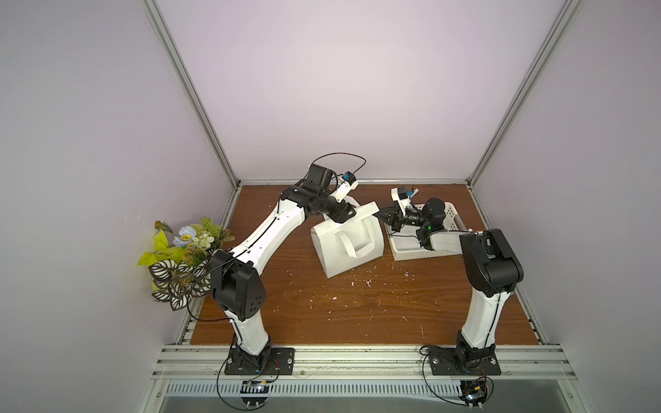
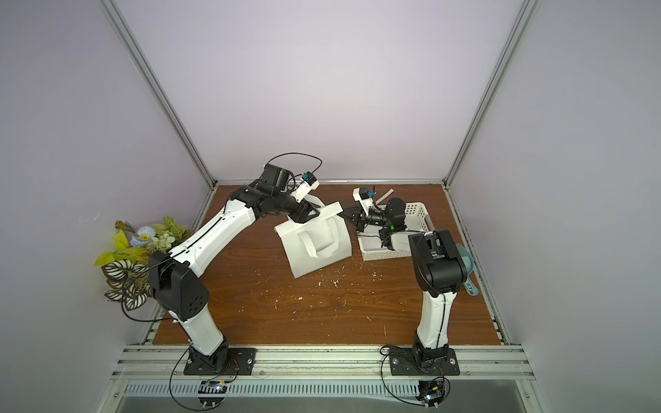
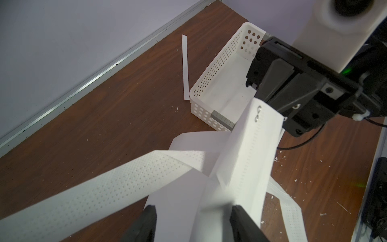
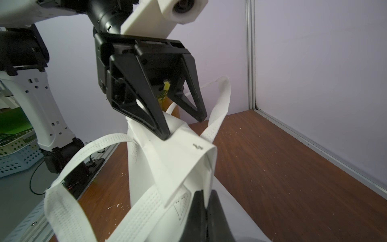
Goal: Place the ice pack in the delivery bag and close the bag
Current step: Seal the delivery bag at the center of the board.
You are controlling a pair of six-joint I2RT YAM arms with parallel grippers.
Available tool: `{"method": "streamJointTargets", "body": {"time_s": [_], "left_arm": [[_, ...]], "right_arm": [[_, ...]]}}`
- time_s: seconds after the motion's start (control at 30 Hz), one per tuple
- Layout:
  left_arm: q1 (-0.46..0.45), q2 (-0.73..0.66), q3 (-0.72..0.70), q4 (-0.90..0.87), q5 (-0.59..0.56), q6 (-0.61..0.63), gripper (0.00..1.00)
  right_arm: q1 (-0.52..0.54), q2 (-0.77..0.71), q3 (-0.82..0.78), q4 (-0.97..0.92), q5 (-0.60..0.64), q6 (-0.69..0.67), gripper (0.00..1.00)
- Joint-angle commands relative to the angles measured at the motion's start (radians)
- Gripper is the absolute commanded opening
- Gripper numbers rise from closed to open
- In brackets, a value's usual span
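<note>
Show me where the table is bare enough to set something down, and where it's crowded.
Widest bare patch: the front of the table, between the front rail and the bag; only white crumbs there. A narrower strip lies along the back wall, by the tape strip. Crowded: mid-back, bag and basket close together.

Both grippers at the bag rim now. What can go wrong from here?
1. The right gripper pinches only a thin rim corner of the delivery bag; pulling the mouth open may slip it free.
2. The left gripper is open, jaws straddling the rim, a strap handle close by; closing may catch the strap or both walls, leaving the mouth shut.
3. The basket sits right beside the bag; a tug may knock it.
</note>
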Motion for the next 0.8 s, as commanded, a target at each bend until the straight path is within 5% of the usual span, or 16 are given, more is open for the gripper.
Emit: {"method": "streamJointTargets", "body": {"time_s": [0.0, 0.23, 0.47, 0.77], "left_arm": [[0.014, -0.052, -0.024, -0.046, 0.013, 0.02, 0.57], [0.033, -0.081, -0.065, -0.046, 0.105, 0.02, 0.55], [0.02, -0.047, -0.085, -0.046, 0.069, 0.016, 0.52], [-0.019, -0.001, -0.048, -0.045, -0.021, 0.009, 0.27]], "right_arm": [[0.007, -0.044, 0.01, -0.014, -0.003, -0.023, 0.02], [0.007, -0.04, 0.016, -0.014, -0.003, -0.018, 0.02], [0.008, -0.047, 0.016, -0.016, -0.003, -0.018, 0.02], [0.01, -0.053, 0.013, -0.012, -0.003, -0.014, 0.02]]}}
